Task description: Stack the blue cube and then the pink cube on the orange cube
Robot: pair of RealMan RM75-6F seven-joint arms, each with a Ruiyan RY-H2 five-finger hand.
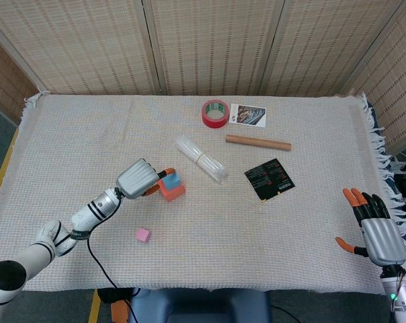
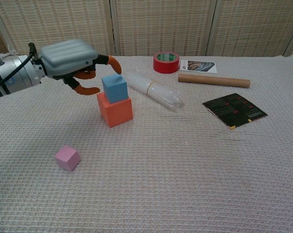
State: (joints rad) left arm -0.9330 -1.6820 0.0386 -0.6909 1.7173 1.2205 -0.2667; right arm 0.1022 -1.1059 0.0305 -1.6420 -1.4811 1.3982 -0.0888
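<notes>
The blue cube [image 1: 172, 181] [image 2: 114, 88] sits flat on top of the orange cube [image 1: 171, 192] [image 2: 116, 111], left of the table's middle. My left hand [image 1: 137, 178] [image 2: 69, 58] hovers just left of the stack with its fingers spread; no fingertip touches the blue cube in the chest view. The pink cube [image 1: 143, 234] [image 2: 67, 158] lies alone on the cloth, nearer the front and a little left of the stack. Far off at the front right edge, my right hand [image 1: 378, 235] is open and holds nothing; it does not show in the chest view.
A clear plastic bundle [image 1: 200, 158] [image 2: 154, 90] lies just right of and behind the stack. Further back are a red tape roll [image 1: 216, 112], a printed card [image 1: 248, 115] and a cardboard tube [image 1: 257, 142]. A black packet [image 1: 269, 179] lies to the right.
</notes>
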